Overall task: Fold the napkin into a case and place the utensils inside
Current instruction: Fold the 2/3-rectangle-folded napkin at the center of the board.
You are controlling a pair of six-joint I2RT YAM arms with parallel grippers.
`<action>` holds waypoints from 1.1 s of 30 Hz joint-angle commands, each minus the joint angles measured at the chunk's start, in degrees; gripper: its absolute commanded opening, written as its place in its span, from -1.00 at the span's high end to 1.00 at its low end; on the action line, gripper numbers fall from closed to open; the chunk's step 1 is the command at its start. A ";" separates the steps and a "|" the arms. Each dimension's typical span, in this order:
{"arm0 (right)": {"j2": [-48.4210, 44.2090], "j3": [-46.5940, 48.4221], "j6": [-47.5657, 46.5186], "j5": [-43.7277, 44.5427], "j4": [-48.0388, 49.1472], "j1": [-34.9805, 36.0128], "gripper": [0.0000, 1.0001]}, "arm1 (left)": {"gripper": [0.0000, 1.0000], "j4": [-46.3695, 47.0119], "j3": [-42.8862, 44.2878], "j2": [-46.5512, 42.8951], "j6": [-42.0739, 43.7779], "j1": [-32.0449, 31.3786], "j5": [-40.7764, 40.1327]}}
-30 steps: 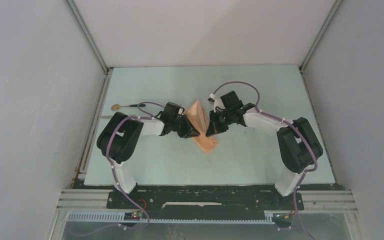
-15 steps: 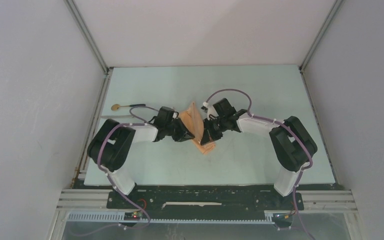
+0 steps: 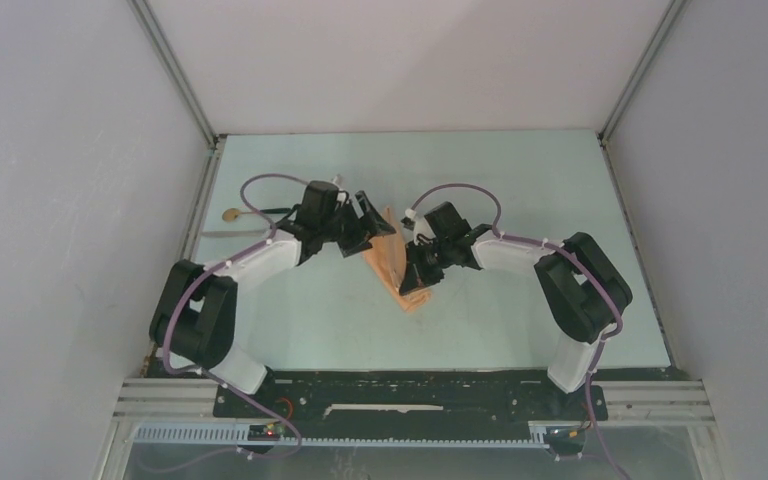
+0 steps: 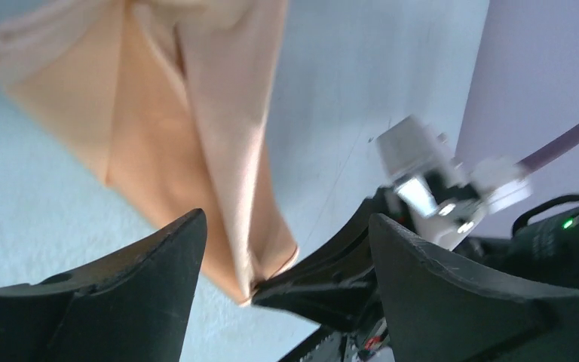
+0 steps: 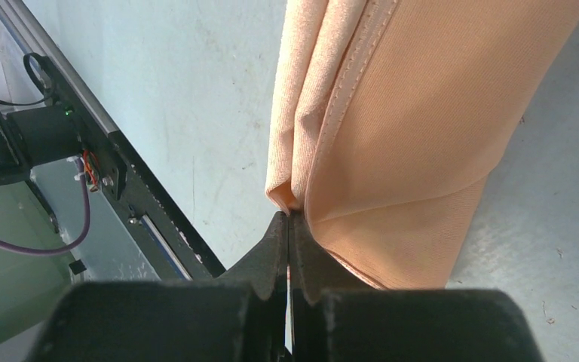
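The peach napkin (image 3: pixel 392 262) lies folded into a narrow wedge at the table's middle, its layered edges showing in the right wrist view (image 5: pixel 407 128). My right gripper (image 3: pixel 412 282) is shut on the napkin's near edge (image 5: pixel 288 219). In the left wrist view its black fingers (image 4: pixel 324 279) pinch the cloth's corner. My left gripper (image 3: pixel 372 215) hangs open just left of the napkin's far end, nothing between its fingertips (image 4: pixel 284 226); the napkin (image 4: pixel 188 128) is beyond them. A spoon (image 3: pixel 230 213) with a gold bowl and dark handle lies at far left, partly behind the left arm.
The left arm (image 3: pixel 260 260) stretches from its base toward the middle of the table, over the spoon's handle. The right arm (image 3: pixel 520 250) reaches in from the right. Metal frame rails run along the table's left edge (image 3: pixel 185 260) and the near edge (image 5: pixel 113 158).
My left gripper has opened, let go of the napkin and drawn back toward the far left. The right gripper keeps its grip, and the napkin now lies lower and narrower.
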 commanded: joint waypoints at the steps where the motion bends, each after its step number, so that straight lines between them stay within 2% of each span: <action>1: -0.41 -0.28 0.88 -0.54 2.14 0.71 1.00 | -0.68 -8.15 9.71 6.76 4.57 -2.01 -6.76; 7: -0.64 -0.49 0.71 0.16 1.85 0.63 1.00 | -0.40 -18.17 21.17 16.50 6.87 -4.29 -10.36; 12: -0.83 -0.86 0.72 -0.09 2.32 0.67 1.00 | -0.33 -18.40 20.87 16.39 7.89 -4.60 -14.17; 16: -0.85 -1.49 1.19 -0.32 3.19 0.67 1.00 | -0.34 -16.18 21.57 18.83 6.81 -4.65 -10.91; 19: -1.33 -1.78 1.16 0.21 2.92 0.91 1.00 | -0.22 -14.33 21.53 20.27 6.16 -4.61 -9.47; 23: -1.81 -2.00 0.49 2.21 1.65 2.10 1.00 | 0.26 -10.55 18.16 18.31 5.11 -3.82 -8.43; 28: -1.72 -2.44 0.60 2.37 1.63 3.12 1.00 | 0.46 -3.13 10.78 14.47 2.67 -2.12 -6.42; 33: -2.27 -3.22 1.44 3.31 1.47 3.13 1.00 | 0.50 6.31 2.35 10.20 0.49 -0.73 -4.62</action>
